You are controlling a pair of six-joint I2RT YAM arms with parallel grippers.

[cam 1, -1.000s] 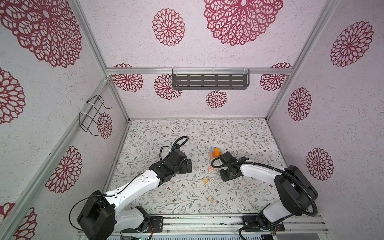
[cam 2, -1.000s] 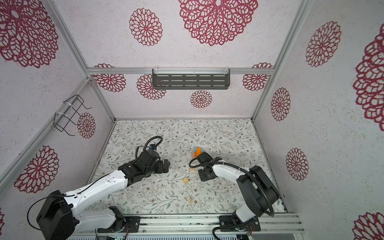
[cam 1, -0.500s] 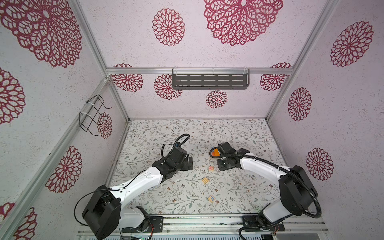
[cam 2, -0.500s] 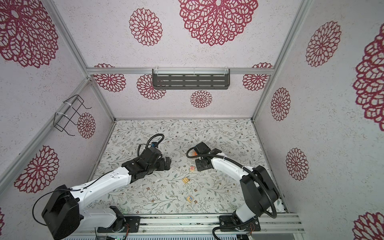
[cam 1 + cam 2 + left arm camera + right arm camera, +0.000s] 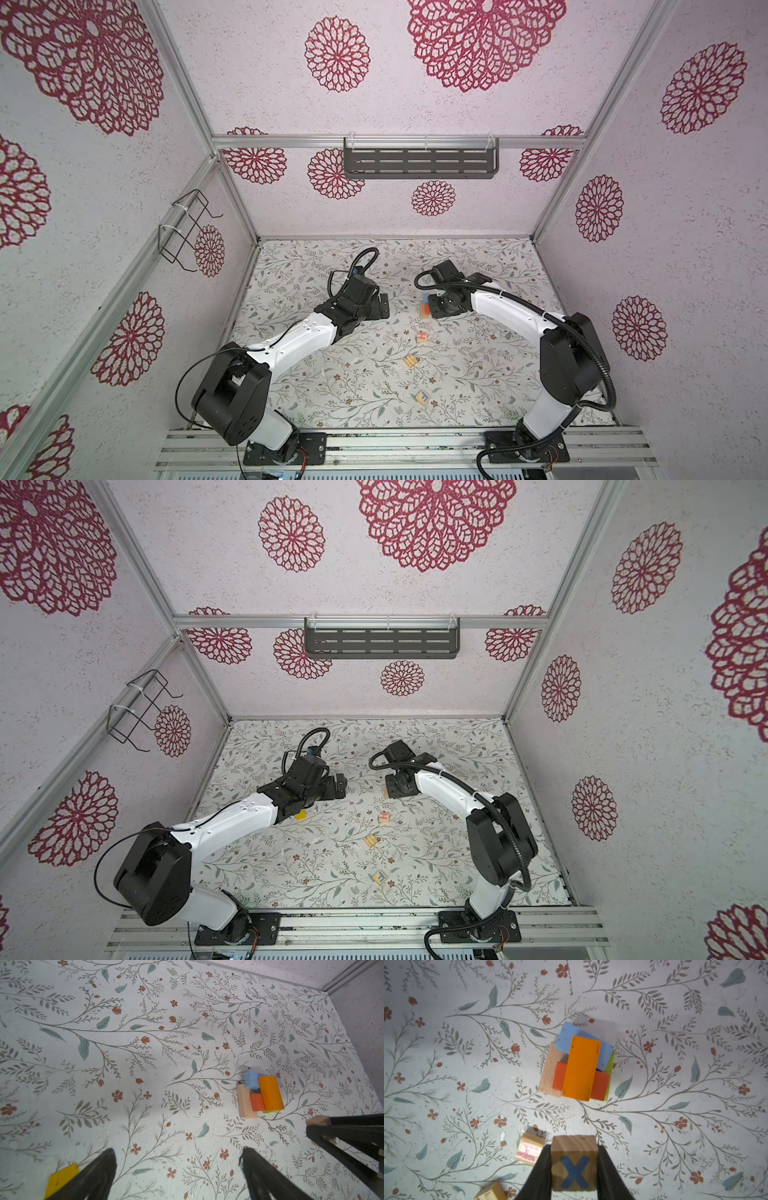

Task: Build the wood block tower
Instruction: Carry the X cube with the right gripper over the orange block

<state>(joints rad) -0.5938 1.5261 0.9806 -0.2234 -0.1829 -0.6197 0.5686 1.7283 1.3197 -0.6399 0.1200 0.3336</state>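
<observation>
right gripper [image 5: 574, 1147] is clamped tight on a natural x cube [image 5: 574, 1164], blue x facing the wrist camera, cube lifted clear of the floral mat [image 5: 446, 1043]. the tower [image 5: 580, 1076] stands on the mat ahead of its fingertips, apart from the held cube. it has a tan bar [image 5: 550, 1072] and lime bar [image 5: 611, 1062] at the base, a blue block [image 5: 571, 1034] and red-orange block [image 5: 600, 1086] across them, and an orange bar [image 5: 582, 1053] on top. a red-print cube [image 5: 529, 1150] lies on the mat just beside one right finger, a second loose cube [image 5: 490, 1193] further back. in a top view a blue-print cube [image 5: 423, 397] sits well behind the right gripper, toward the arm bases. left gripper [image 5: 177, 1150] is spread wide with nothing between its fingers, over bare mat. the tower is ahead of it and off toward the right gripper, well apart. a yellow block [image 5: 62, 1178] lies flat just outside one left finger, partly hidden by it.
</observation>
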